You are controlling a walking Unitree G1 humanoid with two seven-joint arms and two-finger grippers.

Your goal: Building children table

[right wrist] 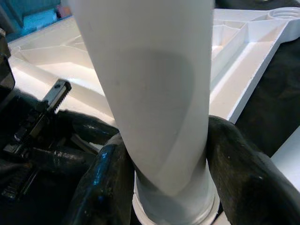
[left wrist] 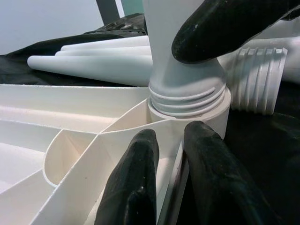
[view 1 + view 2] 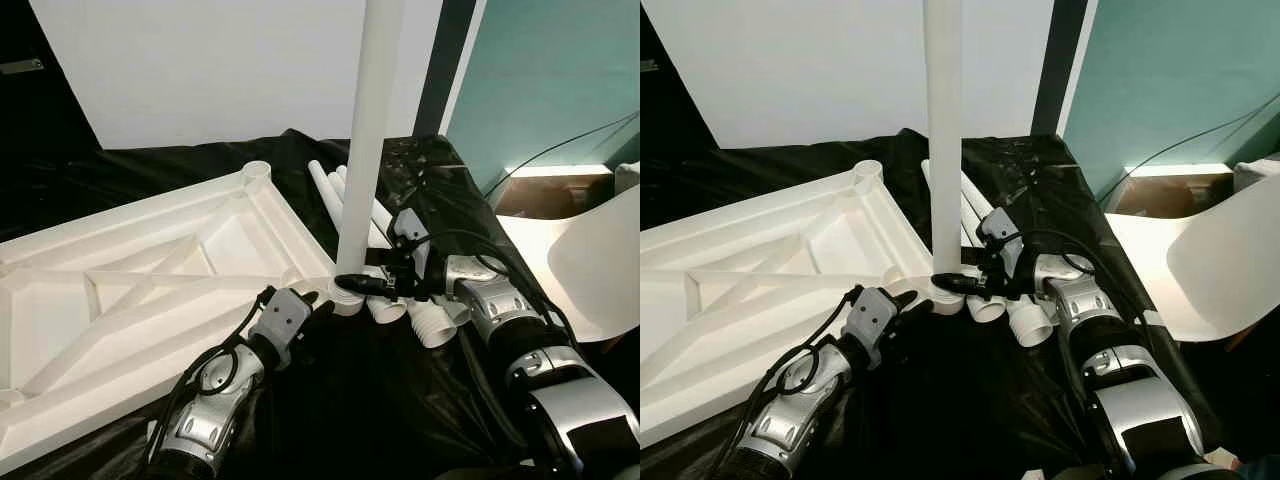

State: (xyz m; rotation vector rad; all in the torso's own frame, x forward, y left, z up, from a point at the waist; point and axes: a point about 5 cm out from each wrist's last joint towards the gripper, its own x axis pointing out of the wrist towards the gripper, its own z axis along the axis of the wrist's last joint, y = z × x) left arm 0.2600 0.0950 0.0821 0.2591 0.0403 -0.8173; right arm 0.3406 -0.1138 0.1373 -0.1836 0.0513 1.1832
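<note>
The white table top (image 3: 150,290) lies upside down on black cloth, its ribs facing up. A white leg (image 3: 370,150) stands upright in the near corner socket (image 2: 187,110), with its thread partly showing above the socket. My right gripper (image 3: 352,284) is shut on the leg just above that socket; its fingers (image 1: 103,187) press the leg from both sides. My left gripper (image 3: 318,303) is at the same corner, and its two fingers (image 2: 133,183) pinch the table top's rim just below the socket.
Spare white legs (image 3: 330,190) lie on the cloth behind the upright leg, their threaded ends (image 3: 430,325) near my right gripper. An empty socket (image 3: 256,172) marks the far corner. A white chair (image 3: 600,260) and a cardboard box (image 3: 545,195) stand to the right.
</note>
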